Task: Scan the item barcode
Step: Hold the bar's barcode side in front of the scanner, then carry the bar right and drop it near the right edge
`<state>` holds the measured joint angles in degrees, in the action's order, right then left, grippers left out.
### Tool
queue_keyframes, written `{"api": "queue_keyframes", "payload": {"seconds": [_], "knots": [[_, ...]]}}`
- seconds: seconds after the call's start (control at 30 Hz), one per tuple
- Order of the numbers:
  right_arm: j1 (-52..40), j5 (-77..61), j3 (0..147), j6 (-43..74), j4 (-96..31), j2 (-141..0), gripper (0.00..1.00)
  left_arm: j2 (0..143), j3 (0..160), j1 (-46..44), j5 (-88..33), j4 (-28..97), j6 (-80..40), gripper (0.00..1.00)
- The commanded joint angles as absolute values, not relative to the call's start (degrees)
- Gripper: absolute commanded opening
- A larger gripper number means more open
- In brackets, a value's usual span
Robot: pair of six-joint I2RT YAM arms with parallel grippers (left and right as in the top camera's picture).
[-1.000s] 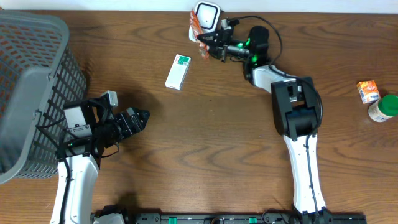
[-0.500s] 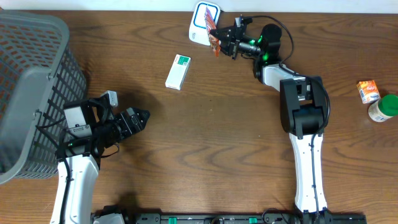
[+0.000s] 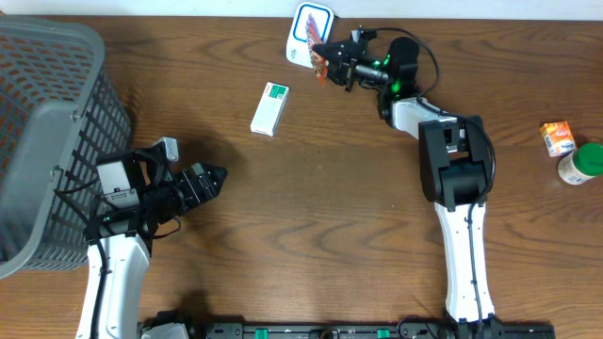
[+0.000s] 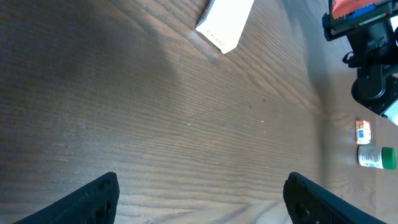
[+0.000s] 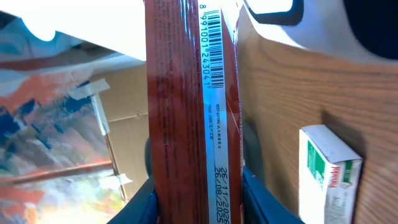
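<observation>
Right end effector [image 3: 327,58]: clamped on a thin red-brown foil packet [image 5: 186,124], top centre of the overhead frame.
Packet: just beside the white rounded scanner [image 3: 309,21]; contact unclear.
Barcode [image 5: 211,43]: white strip, top of the right wrist frame.
Left end effector [image 3: 212,179]: fingers wide apart, lower left, beside the grey mesh basket [image 3: 47,113].
White-and-green carton [image 3: 269,108]: flat on the brown wooden worktop [image 3: 311,217].
</observation>
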<state>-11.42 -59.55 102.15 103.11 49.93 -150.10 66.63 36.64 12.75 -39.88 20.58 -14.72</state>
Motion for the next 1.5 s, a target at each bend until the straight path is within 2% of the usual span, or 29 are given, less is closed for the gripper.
{"api": "queue_keyframes", "payload": {"seconds": [0.0, 0.37, 0.57, 0.67, 0.77, 0.9, 1.0, 1.23, 1.47], "knots": [[-12.64, -57.65, 102.35, 106.76, 49.95, -151.11, 0.16, 66.22, 36.71, 13.21, -39.11, 20.51, -13.54, 0.86], [-12.38, -56.82, 102.35, 115.26, 50.11, -151.11, 0.15, 66.22, 36.71, 13.21, -39.11, 20.53, -13.54, 0.86], [-11.99, -56.64, 102.35, 116.11, 50.17, -151.11, 0.15, 66.22, 36.71, 13.21, -39.13, 20.51, -13.54, 0.86], [-11.97, -55.79, 102.37, 111.55, 50.61, -151.11, 0.11, 66.22, 36.71, 13.21, -39.11, 20.53, -13.54, 0.86], [-11.94, -57.98, 102.37, 106.94, 55.33, -151.09, 0.01, 66.22, 36.71, 13.21, -39.11, 20.53, -13.56, 0.86], [-12.10, -58.98, 102.37, 105.62, 69.47, -150.87, 0.01, 66.22, 36.71, 13.21, -39.11, 20.51, -13.56, 0.86], [-12.05, -60.47, 102.37, 106.21, 75.07, -149.53, 0.01, 66.22, 36.71, 13.21, -39.13, 20.53, -13.54, 0.86], [-12.12, -69.67, 102.37, 99.83, 76.27, -143.44, 0.02, 66.22, 36.71, 13.21, -39.11, 20.53, -13.54, 0.86], [-12.10, -71.83, 102.37, 98.76, 74.19, -135.76, 0.02, 66.22, 36.71, 13.21, -39.11, 20.53, -13.54, 0.86]]}}
